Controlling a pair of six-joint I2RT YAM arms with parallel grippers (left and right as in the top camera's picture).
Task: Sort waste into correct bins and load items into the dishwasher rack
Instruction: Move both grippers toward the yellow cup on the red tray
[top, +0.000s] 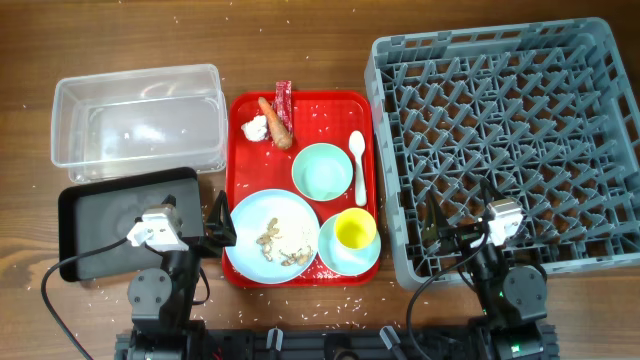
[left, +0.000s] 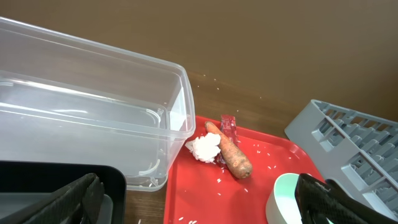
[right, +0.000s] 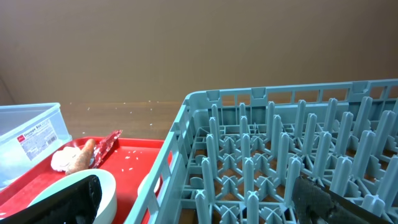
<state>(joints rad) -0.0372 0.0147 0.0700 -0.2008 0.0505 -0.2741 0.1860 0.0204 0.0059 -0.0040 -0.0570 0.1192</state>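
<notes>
A red tray (top: 300, 110) holds the red wrapper (top: 283, 98), white tissue (top: 256, 128), carrot piece (top: 277, 123), mint-green bowl (top: 322, 170), white spoon (top: 358, 160), pale-blue plate (top: 255, 225) with food scraps (top: 275, 243), and the yellow cup (top: 354, 230) standing in the light-blue small bowl (top: 340, 262). The clear tub (top: 135, 115) and black tray (top: 100, 215) lie to the left, the grey rack (top: 510, 150) to the right. My left gripper (top: 218, 222) is open at the red tray's left edge. My right gripper (top: 458, 218) is open over the rack's front left.
Rice grains are scattered on the red tray (left: 249, 199) and the wooden table. The left wrist view shows the tub (left: 93, 112), tissue (left: 205, 147), carrot (left: 231, 152) and mint bowl (left: 285, 199). The right wrist view shows rack pegs (right: 249, 155).
</notes>
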